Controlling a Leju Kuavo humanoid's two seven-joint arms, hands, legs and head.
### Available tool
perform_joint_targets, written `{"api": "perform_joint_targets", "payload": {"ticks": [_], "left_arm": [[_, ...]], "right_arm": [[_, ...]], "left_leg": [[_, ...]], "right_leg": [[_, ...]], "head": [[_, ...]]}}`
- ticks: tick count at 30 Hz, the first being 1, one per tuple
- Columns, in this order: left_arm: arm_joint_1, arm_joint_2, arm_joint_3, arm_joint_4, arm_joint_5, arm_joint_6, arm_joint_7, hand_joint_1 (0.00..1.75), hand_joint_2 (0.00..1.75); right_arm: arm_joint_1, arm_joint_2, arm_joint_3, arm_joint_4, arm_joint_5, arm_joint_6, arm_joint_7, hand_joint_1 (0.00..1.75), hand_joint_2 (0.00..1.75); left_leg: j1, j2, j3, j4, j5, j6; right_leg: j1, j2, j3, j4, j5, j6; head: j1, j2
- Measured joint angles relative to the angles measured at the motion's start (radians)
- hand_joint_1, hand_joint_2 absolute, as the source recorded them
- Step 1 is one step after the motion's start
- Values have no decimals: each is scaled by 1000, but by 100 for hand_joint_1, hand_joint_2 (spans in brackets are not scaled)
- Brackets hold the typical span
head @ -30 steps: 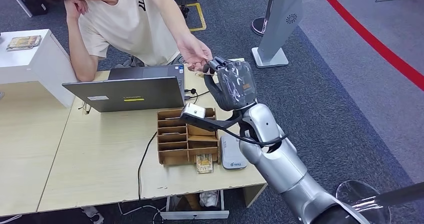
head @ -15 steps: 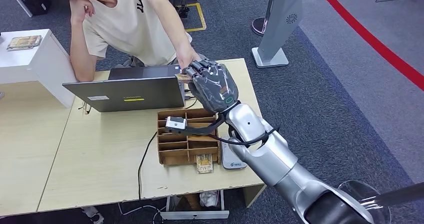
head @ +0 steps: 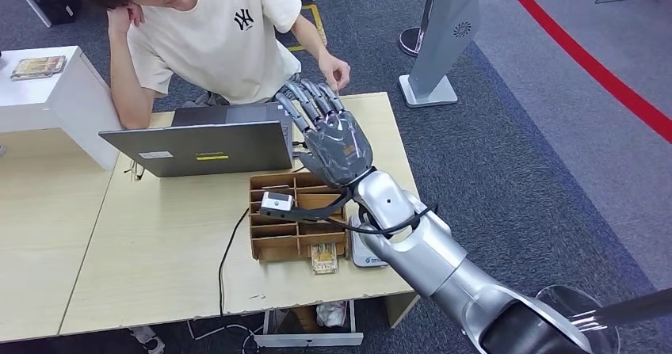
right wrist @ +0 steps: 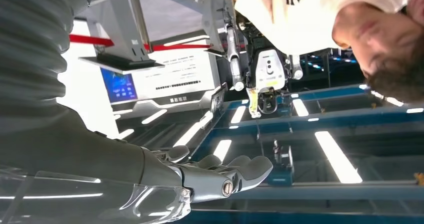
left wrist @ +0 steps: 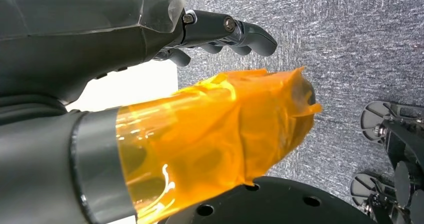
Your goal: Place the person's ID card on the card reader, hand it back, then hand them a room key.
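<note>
My right hand (head: 329, 136) is raised over the back of the desk, by the laptop's corner, fingers spread and straight, holding nothing. The right wrist view shows its fingers (right wrist: 235, 174) extended and bare. The person's hand (head: 337, 71) hovers just beyond my fingertips, apart from them; whether it pinches a card is too small to tell. The white card reader (head: 362, 253) lies on the desk, partly hidden under my forearm. A small patterned card (head: 322, 257) lies in front of the wooden organizer (head: 273, 227). My left hand (left wrist: 220, 33) hangs over grey carpet, fingers out, its thumb (left wrist: 215, 134) wrapped in orange tape.
A person (head: 214, 45) in a cream T-shirt leans on the desk's far edge, head propped on one hand. An open laptop (head: 198, 148) stands between us, its cable (head: 230, 243) running toward the near edge. A white cabinet (head: 55, 93) stands at left, a grey kiosk stand (head: 444, 29) at back right.
The person's hand met my right hand, then drew back toward their body. My right hand moved left and lower, and its fingers spread apart.
</note>
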State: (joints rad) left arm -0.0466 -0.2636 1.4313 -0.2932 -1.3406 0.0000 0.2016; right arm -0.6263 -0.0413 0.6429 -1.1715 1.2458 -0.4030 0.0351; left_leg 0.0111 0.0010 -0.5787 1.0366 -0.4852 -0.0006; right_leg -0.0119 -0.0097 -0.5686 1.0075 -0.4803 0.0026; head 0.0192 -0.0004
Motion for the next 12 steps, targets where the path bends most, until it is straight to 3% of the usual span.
{"api": "perform_joint_targets", "payload": {"ticks": [12], "left_arm": [[0, -26, 0, 0, 27, 22, 8, 0, 0]], "right_arm": [[157, 47, -97, -228, -249, -44, -77, 0, 175]], "left_leg": [[0, 0, 0, 0, 0, 0]], "right_leg": [[0, 0, 0, 0, 0, 0]], "head": [[0, 0]]}}
